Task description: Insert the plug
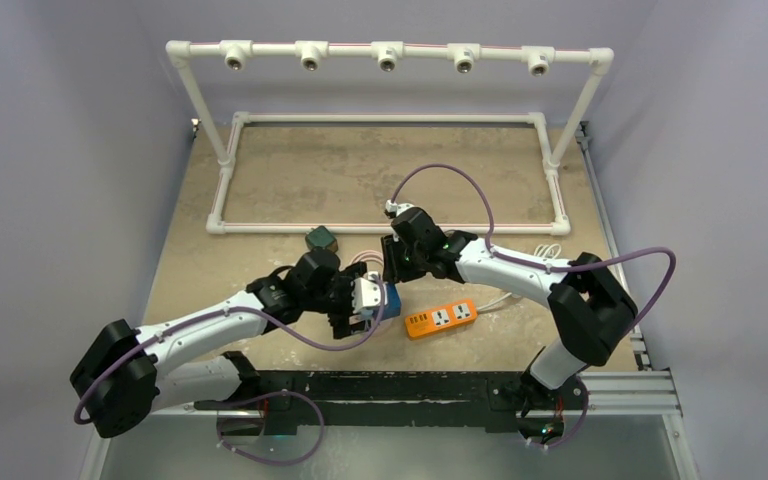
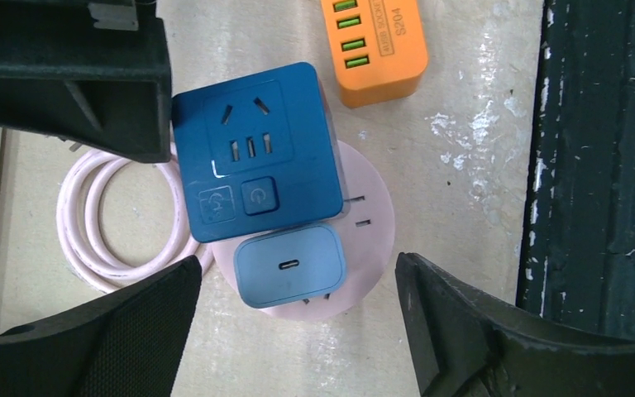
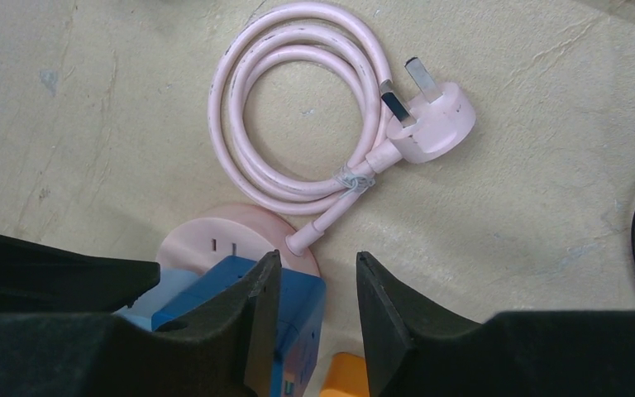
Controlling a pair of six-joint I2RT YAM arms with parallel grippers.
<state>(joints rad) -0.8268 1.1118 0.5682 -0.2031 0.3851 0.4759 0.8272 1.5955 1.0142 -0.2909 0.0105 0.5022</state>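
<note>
Two blue plugs (image 2: pixel 252 153) atop pink socket (image 2: pixel 372 223)

mottled beige tabletop (image 2: pixel 463 190) flecked with white scuffs, edged by a black rail (image 2: pixel 595 165). on it sits a dark blue socket cube (image 2: pixel 252 153) with pale outlined icons, a light blue charger (image 2: pixel 289 266) and a pale pink round socket (image 2: pixel 372 223). a pale pink cable (image 3: pixel 298 107) coils to a matching pink plug (image 3: pixel 434 120) with silver prongs. an orange power strip (image 1: pixel 441 318) has bright green ports (four show in the left wrist view) and whitish socket faces. a small cube (image 1: pixel 321 239) is dark green. the pipe frame (image 1: pixel 390 50) is white. the left arm (image 1: pixel 205 325) and right arm (image 1: pixel 505 265) are white with black joints and trail purple wires (image 1: pixel 460 185). the walls (image 1: pixel 60 150) are lavender.
</note>
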